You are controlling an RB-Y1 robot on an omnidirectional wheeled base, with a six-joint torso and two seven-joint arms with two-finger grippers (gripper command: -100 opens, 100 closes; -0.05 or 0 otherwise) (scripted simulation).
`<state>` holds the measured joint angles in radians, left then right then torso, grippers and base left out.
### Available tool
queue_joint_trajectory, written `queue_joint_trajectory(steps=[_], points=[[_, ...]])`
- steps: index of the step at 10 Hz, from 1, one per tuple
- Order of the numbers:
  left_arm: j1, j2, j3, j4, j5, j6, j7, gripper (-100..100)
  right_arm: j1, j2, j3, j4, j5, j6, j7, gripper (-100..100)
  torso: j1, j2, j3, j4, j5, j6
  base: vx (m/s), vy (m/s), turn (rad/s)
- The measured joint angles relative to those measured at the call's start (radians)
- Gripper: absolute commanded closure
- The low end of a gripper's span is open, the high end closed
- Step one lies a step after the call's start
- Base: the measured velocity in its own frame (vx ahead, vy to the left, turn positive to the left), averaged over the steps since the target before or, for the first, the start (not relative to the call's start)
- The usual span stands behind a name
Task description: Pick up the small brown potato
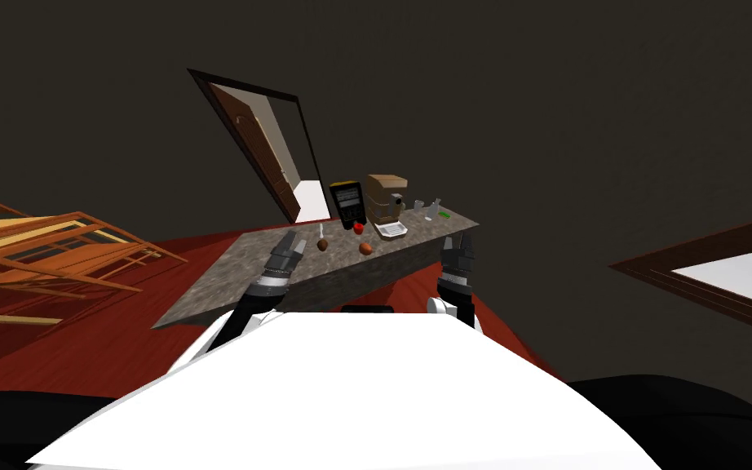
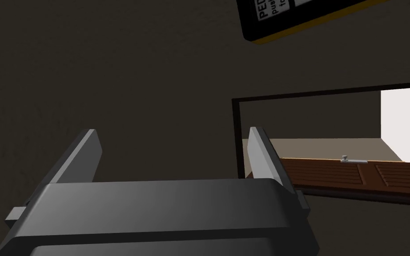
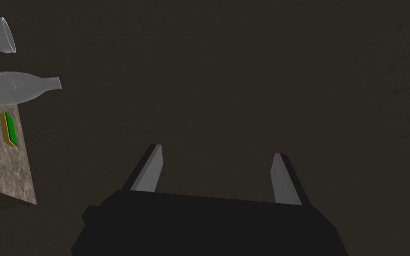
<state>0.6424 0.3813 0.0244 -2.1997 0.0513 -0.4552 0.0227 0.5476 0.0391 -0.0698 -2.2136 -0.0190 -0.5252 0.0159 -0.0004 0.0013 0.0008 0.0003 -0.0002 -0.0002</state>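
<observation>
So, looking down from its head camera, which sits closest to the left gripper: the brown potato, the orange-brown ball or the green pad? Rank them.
From the left gripper, nearest first:
1. brown potato, just to its right on the counter.
2. orange-brown ball, mid-counter, past the potato.
3. green pad, at the counter's far right end.

I see the potato (image 1: pixel 322 244) as a small, rounded, dark brown lump lying on the mottled grey counter (image 1: pixel 227 285), about midway along it. It is just right of my left gripper (image 1: pixel 292 237) and apart from it. A thin white utensil (image 1: pixel 321 232) lies just behind it, and an orange-brown ball (image 1: pixel 365 249) sits near on its right.
</observation>
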Motion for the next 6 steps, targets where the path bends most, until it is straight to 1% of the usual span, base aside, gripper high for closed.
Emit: queue_joint_trajectory(steps=[1,2,3,4,5,6], points=[[0.019,0.031,0.004,0.008,0.014,0.008,-0.005,-100,0.000,0.000,0.000,0.000,0.000,0.000,0.000,0,0.000,0.001,0.000,0.000,0.000,0.000,-0.025,-0.010,-0.082],[0.028,0.061,0.003,0.016,0.020,0.010,-0.009,-100,0.000,0.000,0.000,0.000,0.000,0.000,0.000,0,0.000,0.000,0.000,0.000,0.000,0.000,-0.031,-0.019,-0.166],[0.030,0.088,-0.001,0.031,0.031,0.025,-0.018,-100,0.000,0.000,0.000,0.000,0.000,0.000,0.000,0,0.000,0.001,0.000,0.000,0.000,0.000,-0.026,-0.014,-0.104],[0.040,0.119,0.003,0.038,0.041,0.032,-0.021,-100,0.000,0.000,0.000,0.000,0.000,0.000,0.000,0,0.000,0.000,0.000,0.000,0.000,0.000,-0.032,-0.022,-0.219],[0.054,0.153,0.008,0.048,0.059,0.042,-0.025,-100,0.000,0.000,0.000,0.000,0.000,0.000,0.000,0,0.000,0.001,0.000,0.000,0.000,0.000,-0.029,-0.017,-0.076],[0.060,0.183,0.006,0.053,0.066,0.051,-0.029,-100,0.000,0.000,0.000,0.000,0.000,0.000,0.000,0,0.000,0.001,0.000,0.000,0.000,0.000,-0.013,-0.010,0.034]])
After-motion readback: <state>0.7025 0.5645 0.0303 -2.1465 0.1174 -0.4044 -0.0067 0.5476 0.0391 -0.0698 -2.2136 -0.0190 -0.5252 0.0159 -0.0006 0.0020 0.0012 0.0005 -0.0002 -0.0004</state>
